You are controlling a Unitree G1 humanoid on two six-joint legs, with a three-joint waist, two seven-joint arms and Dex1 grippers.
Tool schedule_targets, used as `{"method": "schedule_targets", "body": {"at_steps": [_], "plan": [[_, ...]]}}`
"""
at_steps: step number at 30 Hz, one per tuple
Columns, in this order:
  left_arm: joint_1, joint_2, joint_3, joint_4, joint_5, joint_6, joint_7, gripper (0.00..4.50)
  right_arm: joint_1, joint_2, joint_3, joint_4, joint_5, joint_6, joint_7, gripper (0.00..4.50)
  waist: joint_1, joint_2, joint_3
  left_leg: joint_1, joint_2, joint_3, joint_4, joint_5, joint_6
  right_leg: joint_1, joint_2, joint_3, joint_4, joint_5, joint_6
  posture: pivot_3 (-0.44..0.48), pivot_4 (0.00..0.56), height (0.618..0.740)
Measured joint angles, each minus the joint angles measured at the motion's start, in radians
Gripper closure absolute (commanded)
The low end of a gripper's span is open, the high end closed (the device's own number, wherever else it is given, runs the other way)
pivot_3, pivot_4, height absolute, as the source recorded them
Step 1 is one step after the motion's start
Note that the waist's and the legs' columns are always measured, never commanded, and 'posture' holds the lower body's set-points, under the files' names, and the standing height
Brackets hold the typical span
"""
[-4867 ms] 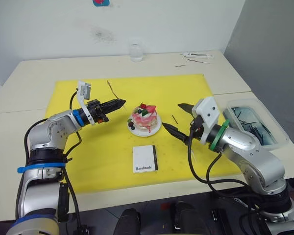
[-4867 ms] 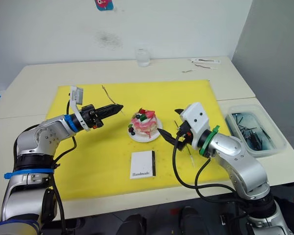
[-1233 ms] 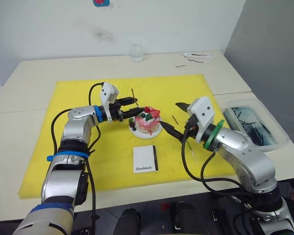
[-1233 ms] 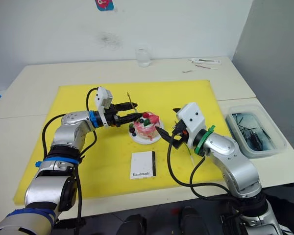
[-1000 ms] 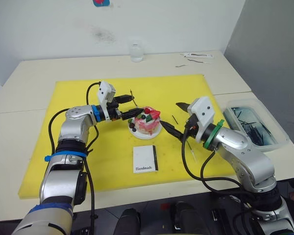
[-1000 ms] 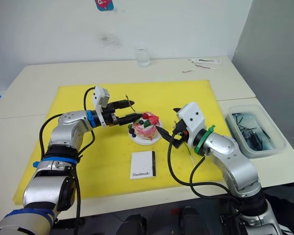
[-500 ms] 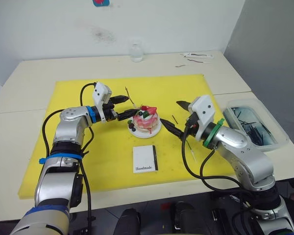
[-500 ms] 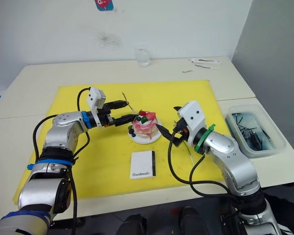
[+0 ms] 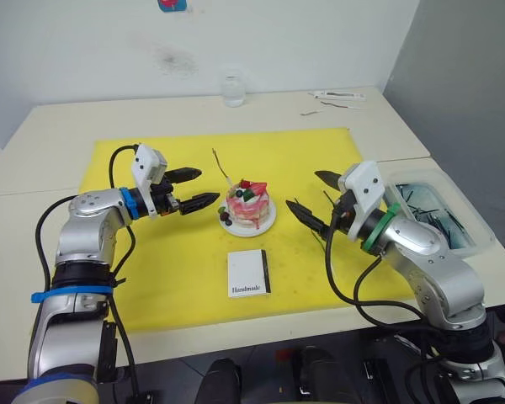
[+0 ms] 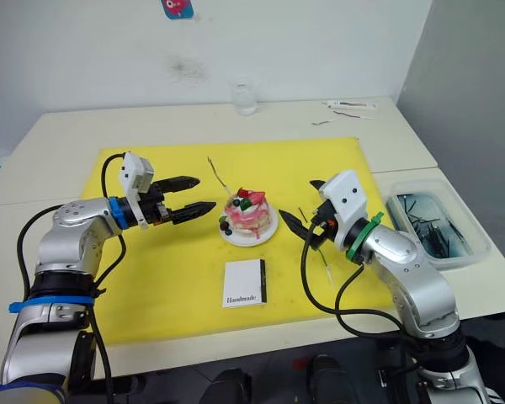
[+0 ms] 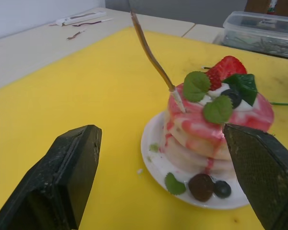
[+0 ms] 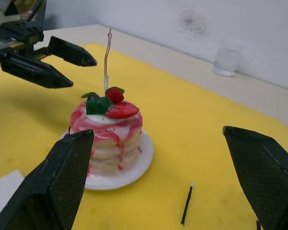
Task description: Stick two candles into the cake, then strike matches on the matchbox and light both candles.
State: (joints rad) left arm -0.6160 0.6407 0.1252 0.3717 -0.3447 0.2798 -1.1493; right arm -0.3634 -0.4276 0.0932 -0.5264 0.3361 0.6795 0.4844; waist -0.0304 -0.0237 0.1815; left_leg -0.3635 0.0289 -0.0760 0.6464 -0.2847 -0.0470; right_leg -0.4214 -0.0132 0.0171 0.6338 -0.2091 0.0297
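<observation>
Yellow mat [image 9: 151, 261] on pale table [image 9: 67, 126], white wall behind, 1 candle [image 9: 222, 171] in cake [image 9: 248, 204], both grippers' jaws wide, empty.

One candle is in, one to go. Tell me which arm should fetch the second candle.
Right, most likely. The second candle lies on the yellow mat on the right side of the cake, close to the right gripper, whose jaws are open. The left gripper would have to reach across the cake.

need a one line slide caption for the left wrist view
One thin candle stands tilted in the pink-and-white cake on its white plate, framed by the open left gripper.
</observation>
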Motion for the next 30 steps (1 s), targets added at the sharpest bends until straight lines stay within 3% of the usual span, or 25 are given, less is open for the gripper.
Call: {"method": "schedule_targets", "body": {"at_steps": [5,10,19,27,30], "plan": [[0.167,0.107,0.003,-0.218,-0.051,0.087,-0.046,0.03,0.162,-0.105,-0.052,-0.071,0.039,0.04,0.048,0.0,-0.001,0.0,0.0,0.0,0.0,0.0,-0.001,0.0,0.0,0.0,0.0,0.0,0.0,-0.002,-0.002,0.0,0.15,0.74],[0.328,0.179,-0.001,-0.42,-0.105,0.09,-0.14,0.03,0.287,-0.141,-0.068,-0.131,0.048,0.086,0.053,0.0,-0.001,0.0,0.0,0.001,0.001,0.0,-0.001,0.0,0.0,-0.001,0.0,0.0,0.0,-0.005,-0.007,0.0,0.15,0.74],[0.347,0.177,-0.024,-0.636,-0.21,0.112,-0.176,0.03,0.314,-0.119,-0.027,-0.156,0.035,0.197,-0.036,0.0,0.0,0.0,0.0,0.001,0.001,0.0,0.0,0.0,0.0,0.0,0.0,0.0,0.001,-0.005,-0.007,0.0,0.15,0.74],[0.331,0.18,-0.048,-0.613,-0.22,0.096,-0.198,0.03,0.315,-0.111,0.007,-0.156,0.016,0.293,-0.105,0.0,-0.001,0.0,0.0,0.001,0.001,0.0,-0.001,0.0,0.0,-0.001,0.001,0.0,0.001,-0.006,-0.007,0.0,0.15,0.74],[0.333,0.18,-0.053,-0.603,-0.217,0.087,-0.198,0.0,0.315,-0.108,0.007,-0.161,0.016,0.324,-0.123,0.87,-0.001,0.0,0.0,0.001,0.001,0.0,0.0,0.0,0.0,0.0,0.0,0.0,0.001,-0.006,-0.007,0.0,0.15,0.74]]}}
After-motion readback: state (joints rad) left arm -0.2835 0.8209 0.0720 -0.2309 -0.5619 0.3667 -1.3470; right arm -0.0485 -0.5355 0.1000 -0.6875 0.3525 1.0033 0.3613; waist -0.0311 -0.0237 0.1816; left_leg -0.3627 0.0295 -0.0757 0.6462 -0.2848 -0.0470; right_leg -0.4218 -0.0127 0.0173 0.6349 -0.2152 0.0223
